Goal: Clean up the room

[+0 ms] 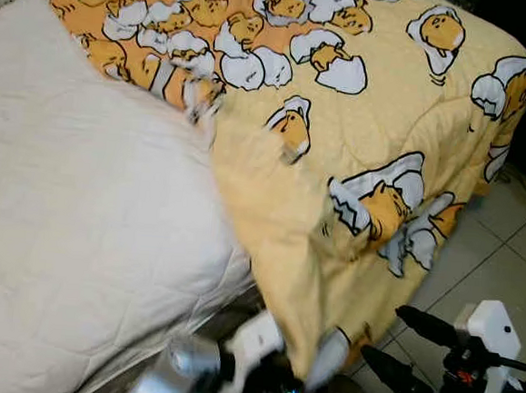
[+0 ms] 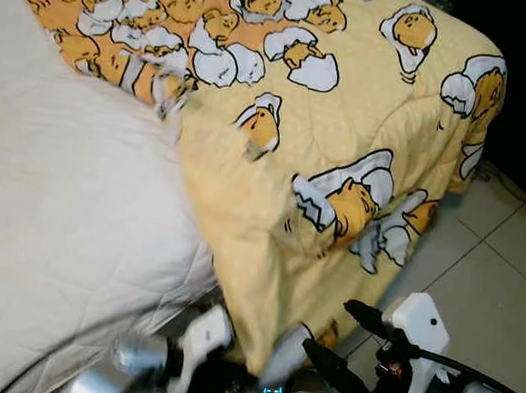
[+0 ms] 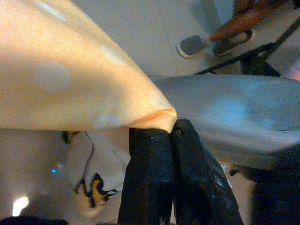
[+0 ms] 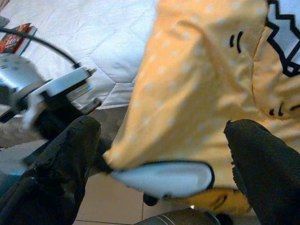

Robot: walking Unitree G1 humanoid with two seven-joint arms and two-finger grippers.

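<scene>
I count one yellow cartoon-print blanket (image 1: 358,140), its corner pinched between the closed jaws of my left gripper (image 3: 171,129). One white quilted mattress (image 1: 80,209) lies beside that gripper. I have two grippers working: the right gripper (image 4: 159,140) stands with jaws spread wide, the blanket's edge hanging beyond their tips.

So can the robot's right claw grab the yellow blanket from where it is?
Probably yes. The right claw is open beside the hanging edge of the yellow blanket, and in the right wrist view the cloth hangs beyond its fingertips with nothing in between.
</scene>
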